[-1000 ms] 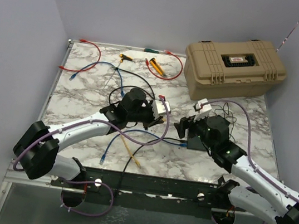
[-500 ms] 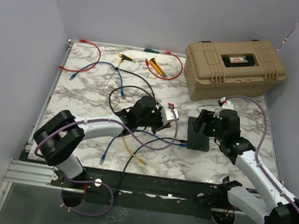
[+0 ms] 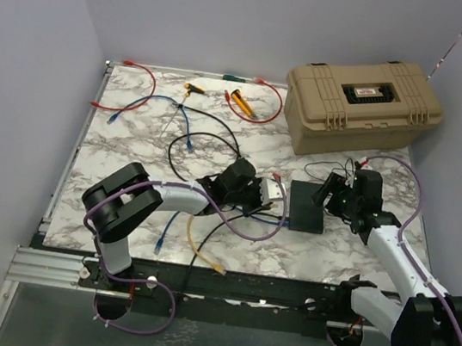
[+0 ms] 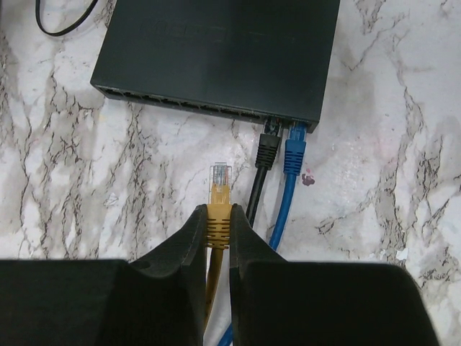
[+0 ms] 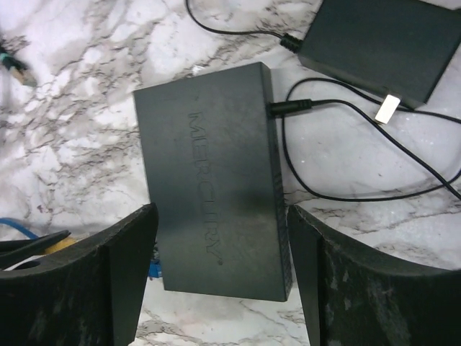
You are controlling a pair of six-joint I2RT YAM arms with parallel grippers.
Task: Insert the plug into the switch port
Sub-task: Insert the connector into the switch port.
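Yellow-booted plug, pinched in left gripper, aimed at flat dark-grey switch box upper-frame; right gripper straddled it, open, seemingly bracing.

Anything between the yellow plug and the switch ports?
Nothing visible. In the left wrist view the yellow plug, pinched in the left claw, faces the switch across bare marble. The black cable and blue cable, already plugged in, sit just beside it.
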